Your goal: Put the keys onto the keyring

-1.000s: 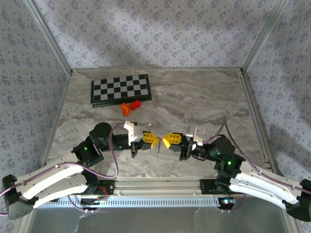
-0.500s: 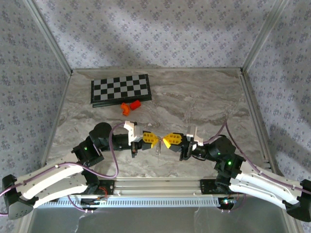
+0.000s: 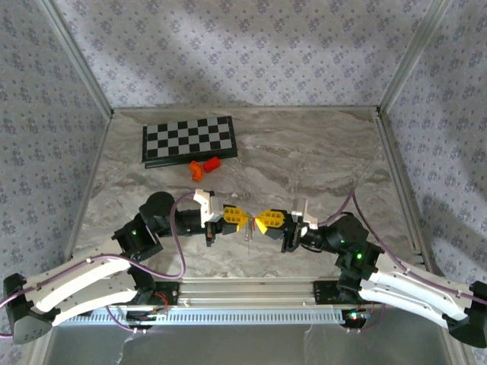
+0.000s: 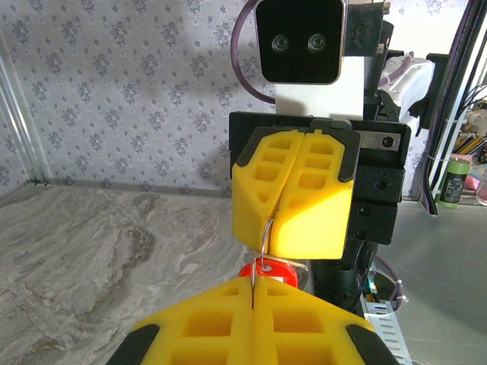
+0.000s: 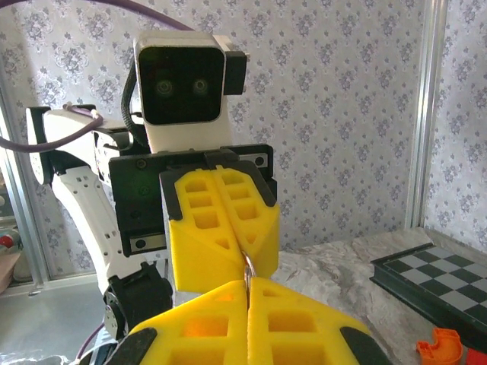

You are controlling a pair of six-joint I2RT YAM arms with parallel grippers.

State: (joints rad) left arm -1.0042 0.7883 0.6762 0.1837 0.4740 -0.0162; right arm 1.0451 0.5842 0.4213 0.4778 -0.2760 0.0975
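Note:
My two grippers meet tip to tip above the table's near middle. The left gripper (image 3: 242, 219) (image 4: 253, 293) has its yellow fingers (image 4: 205, 327) pressed shut on a thin silver wire. The right gripper (image 3: 259, 221) (image 5: 247, 287) faces it, shut on the same wire. That wire is the keyring (image 4: 264, 232) loop, bridging both finger seams, and it also shows as the keyring (image 5: 248, 265) and a silver sliver of the keyring (image 3: 249, 225). Its red tag (image 4: 272, 271) hangs just below. I cannot tell the keys apart from the wire.
A folded chessboard (image 3: 189, 139) (image 5: 435, 280) lies at the back left. Two orange blocks (image 3: 204, 166) (image 5: 439, 346) sit just in front of it. Aluminium frame posts and patterned walls enclose the marble tabletop (image 3: 304, 160).
The silver piece between the fingertips sits slightly higher and shows shorter. Both grippers stay shut, almost unmoved.

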